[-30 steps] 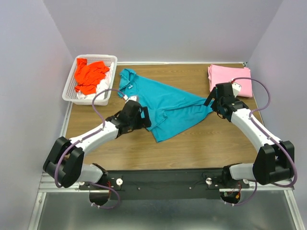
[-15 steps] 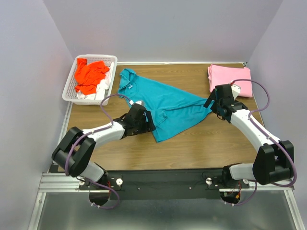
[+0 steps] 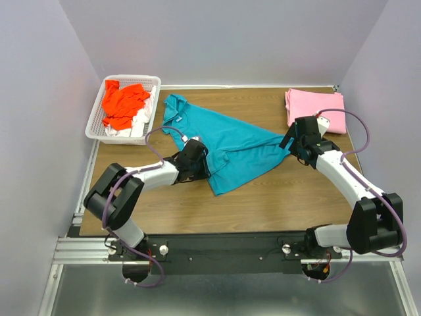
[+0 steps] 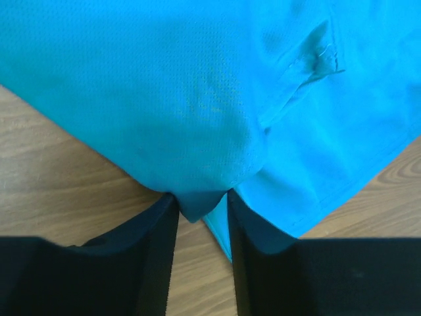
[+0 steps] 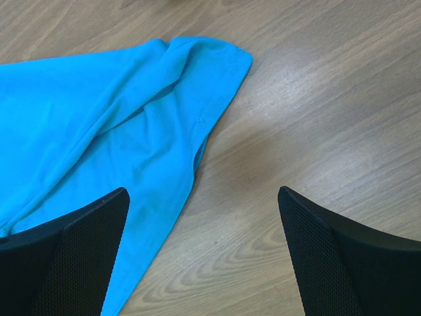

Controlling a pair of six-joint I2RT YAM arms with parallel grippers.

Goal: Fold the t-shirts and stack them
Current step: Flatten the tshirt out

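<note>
Four t-shirts in all: one teal t-shirt [image 3: 230,141], one pink t-shirt [image 3: 316,108], one orange-red t-shirt [image 3: 123,102], one white t-shirt [image 3: 128,130]. One white lattice basket [image 3: 131,77]. One wooden table [image 3: 263,197]. Two robot arms: left arm [image 3: 148,176], right arm [image 3: 342,172].

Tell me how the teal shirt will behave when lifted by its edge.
Likely floppy: the teal shirt lies creased and flat, so it should sag from the fold between the left gripper's fingers. Probably light, being thin cloth. Pushed, it would likely bunch up rather than slide whole.
</note>
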